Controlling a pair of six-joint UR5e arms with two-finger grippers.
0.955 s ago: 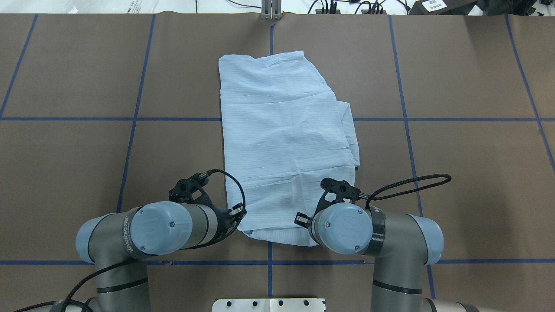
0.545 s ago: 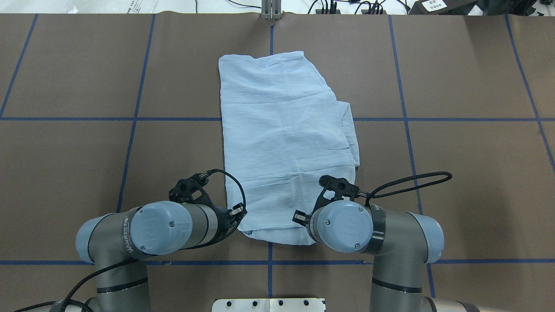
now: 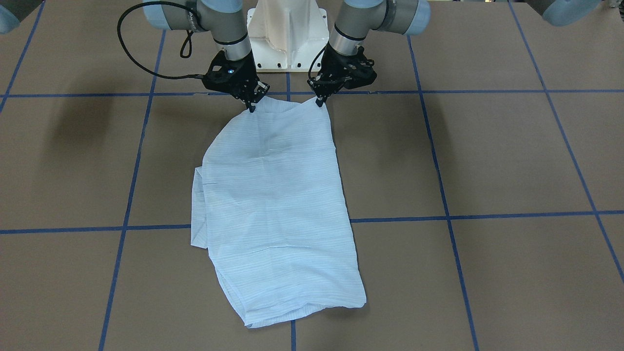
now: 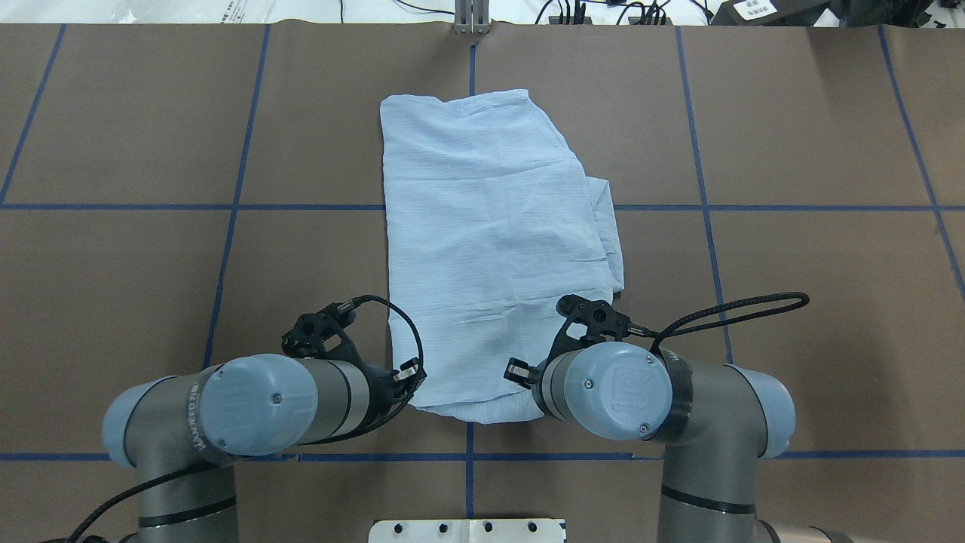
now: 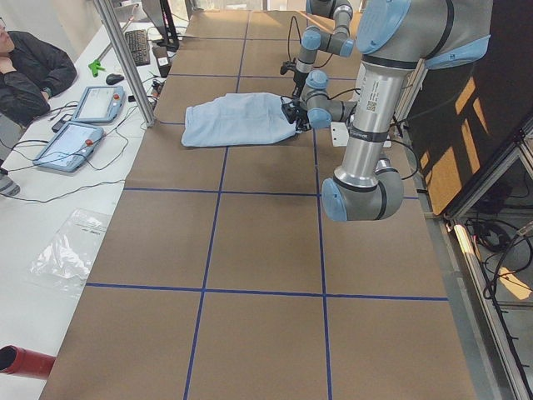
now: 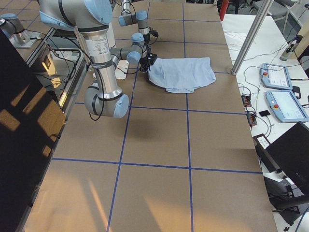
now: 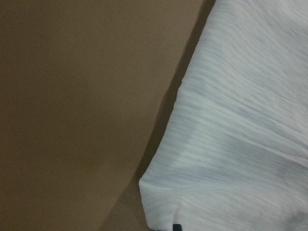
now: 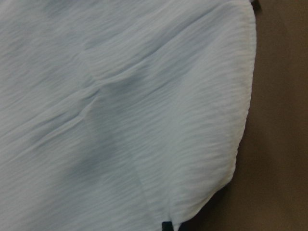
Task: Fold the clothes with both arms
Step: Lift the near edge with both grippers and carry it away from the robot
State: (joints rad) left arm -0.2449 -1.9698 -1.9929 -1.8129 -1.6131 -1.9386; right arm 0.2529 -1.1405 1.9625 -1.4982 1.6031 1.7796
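Blue shirt (image 3: 278, 209) on table (image 3: 487, 156), left pincer (image 3: 321, 101) clenched on one corner (robot side), right pincer (image 3: 251, 106) clenched on other

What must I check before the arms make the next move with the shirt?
1. Is the left gripper shut on a near corner of the shirt? Ok.
2. Is the right gripper shut on the other near corner? Ok.
3. Does each grip catch all layers? Cannot tell.
4. Does the far end lie flat on the table? Ok.
5. Are the side edges tidy? Not ok: an under layer sticks out on the robot's right.
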